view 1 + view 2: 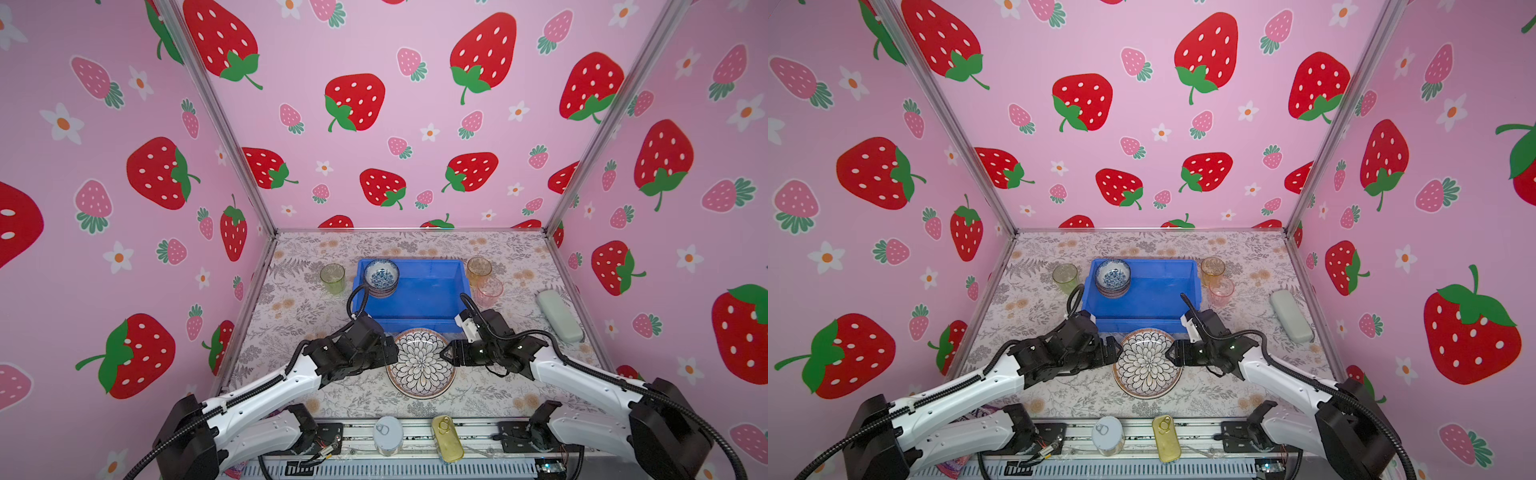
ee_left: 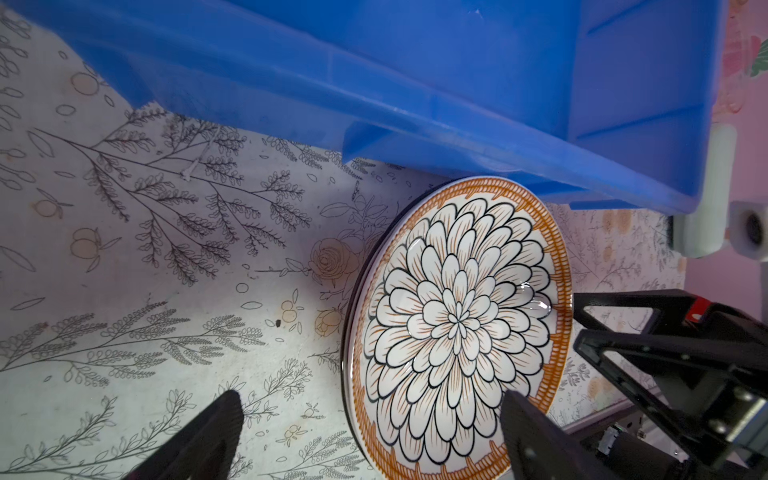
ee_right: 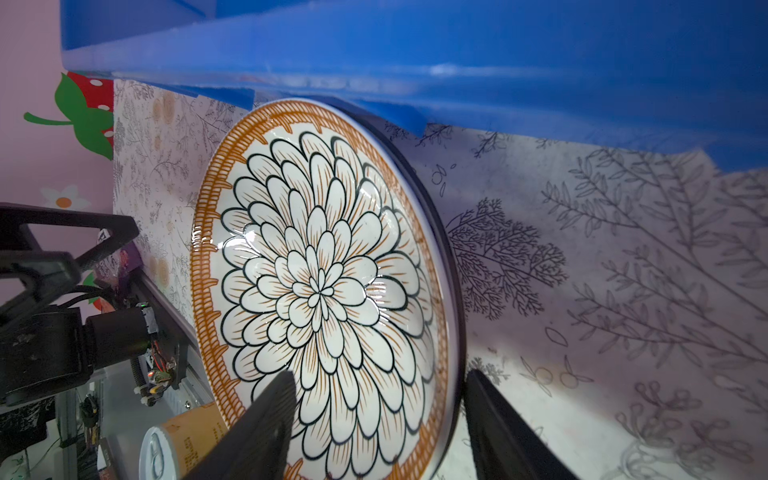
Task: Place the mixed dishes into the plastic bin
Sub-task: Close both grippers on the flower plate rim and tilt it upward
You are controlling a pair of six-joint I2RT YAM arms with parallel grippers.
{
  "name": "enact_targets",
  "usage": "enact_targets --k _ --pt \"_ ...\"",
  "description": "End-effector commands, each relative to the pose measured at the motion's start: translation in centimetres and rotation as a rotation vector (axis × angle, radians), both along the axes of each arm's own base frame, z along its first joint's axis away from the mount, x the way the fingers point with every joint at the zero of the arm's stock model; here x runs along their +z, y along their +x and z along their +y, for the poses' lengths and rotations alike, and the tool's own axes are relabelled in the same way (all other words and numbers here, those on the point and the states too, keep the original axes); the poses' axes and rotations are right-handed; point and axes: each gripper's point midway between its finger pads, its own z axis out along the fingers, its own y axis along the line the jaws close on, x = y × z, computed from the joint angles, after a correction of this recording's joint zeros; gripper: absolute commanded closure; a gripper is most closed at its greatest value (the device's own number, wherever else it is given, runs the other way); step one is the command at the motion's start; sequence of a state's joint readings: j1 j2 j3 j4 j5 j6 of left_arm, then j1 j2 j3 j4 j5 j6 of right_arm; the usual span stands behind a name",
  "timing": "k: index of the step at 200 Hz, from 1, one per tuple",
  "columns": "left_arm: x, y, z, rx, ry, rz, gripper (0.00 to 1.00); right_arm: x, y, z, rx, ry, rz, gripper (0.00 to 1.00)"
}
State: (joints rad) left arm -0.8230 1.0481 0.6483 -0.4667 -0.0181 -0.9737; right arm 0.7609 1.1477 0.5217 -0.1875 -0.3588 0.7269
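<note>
Plate (image 1: 420, 362) lies flat on table, lower centre in both top views, just below bin (image 1: 415, 323), not yet in. Left gripper (image 1: 392, 353) and right gripper (image 1: 444, 353) are both spread, straddling opposite rims. I judge two-sided lift suits wide plate.

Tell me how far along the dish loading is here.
Done: a stack of bowls sits in the blue bin. In hand: the left gripper and right gripper, both open, flank the petal plate, which lies on the table before the bin. Left: that plate, plus the green tumbler, amber tumbler and pink tumbler outside the bin.
</note>
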Motion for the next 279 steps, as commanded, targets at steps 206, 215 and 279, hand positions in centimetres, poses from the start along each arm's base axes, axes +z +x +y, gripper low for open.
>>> enact_targets --k 206,215,279 --pt "-1.4 -0.8 -1.5 -0.045 -0.047 0.056 0.02 0.5 -0.8 2.3 0.034 0.139 0.076 0.38" --pt "-1.4 -0.8 -1.5 -0.048 -0.049 0.055 0.02 0.3 -0.9 2.4 0.035 0.139 0.079 0.38" --pt "-1.6 -0.8 -1.8 -0.053 -0.055 0.063 0.04 0.3 -0.9 2.5 0.037 0.152 0.086 0.38"
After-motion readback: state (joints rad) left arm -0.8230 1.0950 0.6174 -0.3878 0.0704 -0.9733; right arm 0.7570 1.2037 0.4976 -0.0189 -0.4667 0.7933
